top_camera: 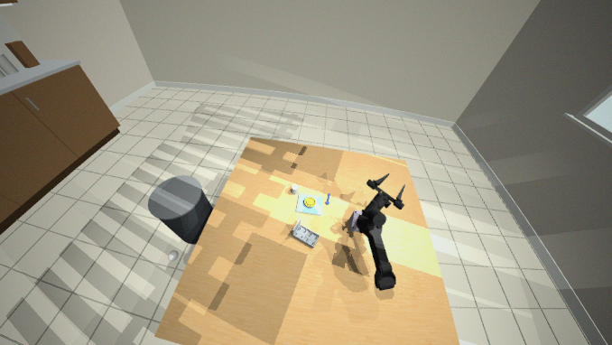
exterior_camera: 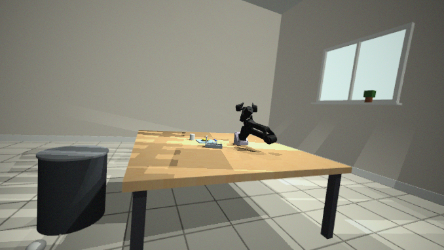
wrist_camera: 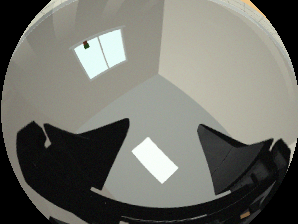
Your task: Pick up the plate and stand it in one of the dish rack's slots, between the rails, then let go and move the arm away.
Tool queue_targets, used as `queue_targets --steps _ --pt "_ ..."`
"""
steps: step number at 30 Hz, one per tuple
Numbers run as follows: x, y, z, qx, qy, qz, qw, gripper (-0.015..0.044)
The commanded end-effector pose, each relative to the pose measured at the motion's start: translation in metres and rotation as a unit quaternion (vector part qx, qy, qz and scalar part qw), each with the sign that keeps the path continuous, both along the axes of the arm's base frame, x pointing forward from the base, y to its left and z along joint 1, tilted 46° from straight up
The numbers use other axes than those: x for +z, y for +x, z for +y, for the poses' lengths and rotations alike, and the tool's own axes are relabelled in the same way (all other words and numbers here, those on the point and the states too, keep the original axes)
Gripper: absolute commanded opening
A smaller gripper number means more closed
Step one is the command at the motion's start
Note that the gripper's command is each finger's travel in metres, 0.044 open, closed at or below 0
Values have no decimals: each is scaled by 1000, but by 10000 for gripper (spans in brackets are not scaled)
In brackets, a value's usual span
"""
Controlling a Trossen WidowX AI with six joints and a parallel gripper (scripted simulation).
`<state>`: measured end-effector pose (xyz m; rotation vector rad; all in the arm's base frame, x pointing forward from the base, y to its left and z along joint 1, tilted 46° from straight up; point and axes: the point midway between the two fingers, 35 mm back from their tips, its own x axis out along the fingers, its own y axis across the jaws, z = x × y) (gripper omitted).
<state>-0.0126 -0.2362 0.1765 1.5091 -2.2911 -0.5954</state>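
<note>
The rectangular pale-brown tabletop [top_camera: 289, 289] [exterior_camera: 209, 160] looks like smooth grained wood, fairly matt. The angular black arm [top_camera: 379, 253] [exterior_camera: 259, 129] seems satin plastic or painted metal, hard to tell. The round yellow plate [top_camera: 310, 201] [exterior_camera: 204, 139] looks like smooth plastic.

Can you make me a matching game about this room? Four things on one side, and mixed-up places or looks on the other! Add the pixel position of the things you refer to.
1. yellow plate [top_camera: 310, 201] [exterior_camera: 205, 139]
2. round bin [top_camera: 180, 212] [exterior_camera: 72, 193]
3. potted plant [exterior_camera: 369, 95] [wrist_camera: 86, 45]
4. robot's fingers [top_camera: 382, 180] [exterior_camera: 254, 107]

A. on the windowsill [exterior_camera: 347, 103]
B. spread apart
C. on the light blue mat [top_camera: 311, 210] [exterior_camera: 198, 141]
D. dark, with a grey top

Pairs: 1-C, 2-D, 3-A, 4-B
</note>
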Motion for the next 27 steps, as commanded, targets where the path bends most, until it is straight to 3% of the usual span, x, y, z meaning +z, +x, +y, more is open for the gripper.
queue_targets --steps 1,14,27 --pt "0 0 0 1 2 2 1000 400" --pt "-3 34 -25 73 118 164 977 400" --pt "-12 70 -44 161 217 328 905 400"
